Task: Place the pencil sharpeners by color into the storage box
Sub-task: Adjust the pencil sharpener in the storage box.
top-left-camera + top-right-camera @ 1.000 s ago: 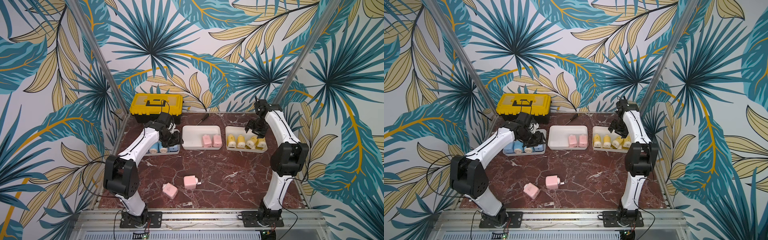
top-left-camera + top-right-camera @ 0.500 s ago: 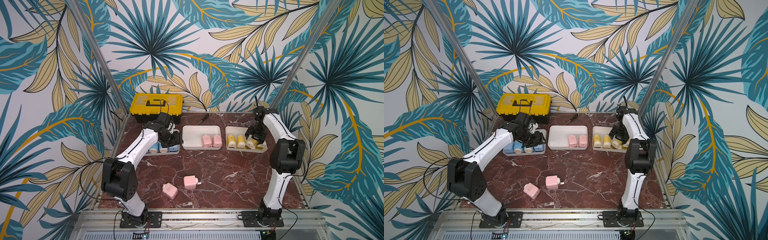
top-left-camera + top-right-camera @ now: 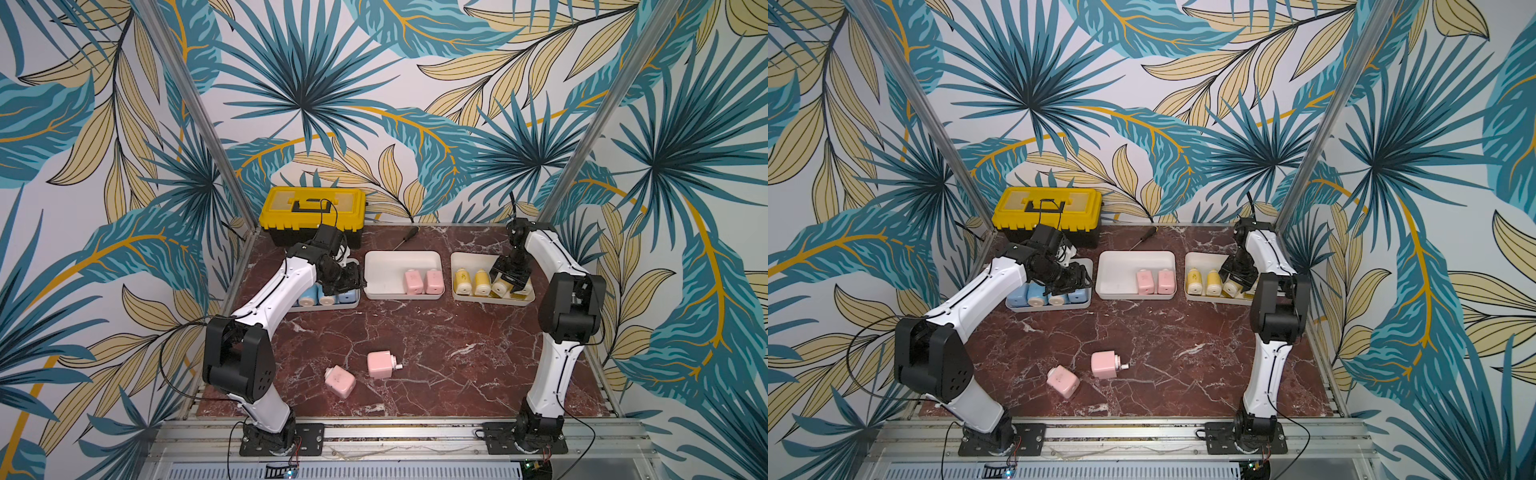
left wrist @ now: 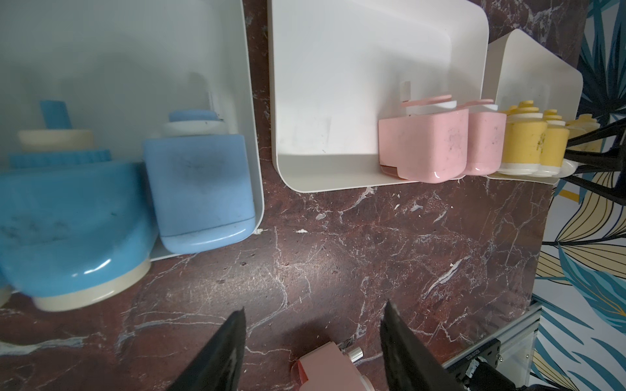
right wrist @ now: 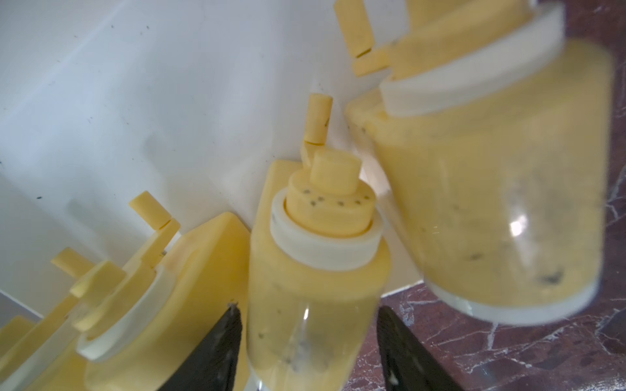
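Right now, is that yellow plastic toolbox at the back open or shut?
Shut. In both top views the yellow plastic toolbox has its lid lying flat on the black base, with the black handle folded down.

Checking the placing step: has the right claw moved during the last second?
Yes. The right claw has come down from above the yellow sharpeners' tray to a sharpener lying in it.

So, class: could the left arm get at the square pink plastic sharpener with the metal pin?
Probably yes: the pink sharpener lies alone on bare marble, and the left gripper stands open and empty above the blue tray.
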